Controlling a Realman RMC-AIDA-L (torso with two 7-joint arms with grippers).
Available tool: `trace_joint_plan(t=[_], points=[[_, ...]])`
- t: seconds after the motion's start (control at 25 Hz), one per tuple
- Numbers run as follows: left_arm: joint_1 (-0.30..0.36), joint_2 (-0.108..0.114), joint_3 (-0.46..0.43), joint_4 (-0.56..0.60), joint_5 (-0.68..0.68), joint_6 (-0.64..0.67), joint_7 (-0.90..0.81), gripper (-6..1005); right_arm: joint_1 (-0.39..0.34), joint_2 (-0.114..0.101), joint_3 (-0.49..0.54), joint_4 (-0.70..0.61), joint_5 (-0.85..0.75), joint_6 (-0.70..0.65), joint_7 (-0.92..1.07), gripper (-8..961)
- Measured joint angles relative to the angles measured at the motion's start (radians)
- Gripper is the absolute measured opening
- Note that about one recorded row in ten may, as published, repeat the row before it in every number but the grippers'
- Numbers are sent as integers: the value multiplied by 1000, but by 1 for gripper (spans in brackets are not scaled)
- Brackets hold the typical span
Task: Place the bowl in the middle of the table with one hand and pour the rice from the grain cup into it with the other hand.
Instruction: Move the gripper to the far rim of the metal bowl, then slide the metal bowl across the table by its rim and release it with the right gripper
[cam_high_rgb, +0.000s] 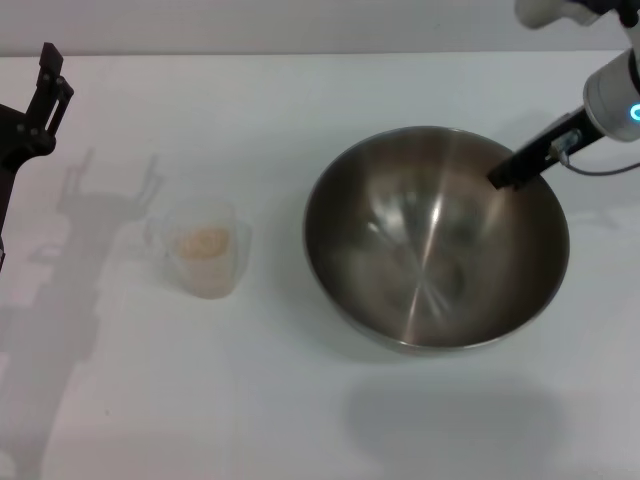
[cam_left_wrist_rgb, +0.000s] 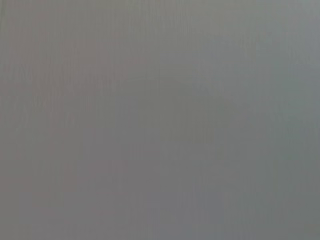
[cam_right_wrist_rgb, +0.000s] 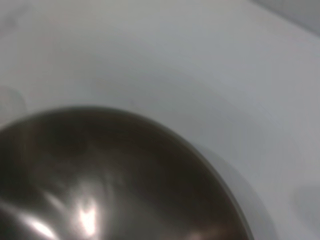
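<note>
Leftmost, the left tool (cam_high_rgb: 45, 85) hangs at the far-left edge of the bench (cam_high_rgb: 300, 420), well apart from everything; its dark fingers stand wide apart with nothing between them, so it reads as almost fully open and empty. Its own wrist view shows only flat grey and adds nothing.

Next along, the grain cup (cam_high_rgb: 205, 250) stands upright on the bench, left of centre. It is clear and faint against the white surface, with the rice (cam_high_rgb: 203, 243) as a pale beige heap inside, lying low in the cup.

Right of that, well apart from the cup, sits the bowl (cam_high_rgb: 437, 238): wide, shiny steel, brushed grey inside and empty. It lies a little right of the bench's middle.

Farthest right, the right tool (cam_high_rgb: 512, 170) reaches down to the bowl's far-right rim. One dark finger lies over the rim into the bowl, so I judge it is gripping the rim, though the outer finger is hidden.

Risks, as I judge them: a one-sided rim grip could let the smooth bowl tip or slip if dragged quickly. The cup is light and hard to see, so a misjudged grasp could knock it over and spill rice.
</note>
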Motion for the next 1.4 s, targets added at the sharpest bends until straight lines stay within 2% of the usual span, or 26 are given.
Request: trace_joint_plan(t=[0.28,0.52,0.88,1.4], points=[[-1,0,0,0,0,3,0,825,-37,-1,9,-91,108,33,-72,7],[-1,0,0,0,0,4,0,825,-59,-1,7,-115,223,104,-180,3],[-1,0,0,-1,1,3,0,825,-70,2,-66,-109,272,166,-253,4],[-1,-1,1,0,1,5,0,824,-27,3,-126,-15,274,115,-246,7]])
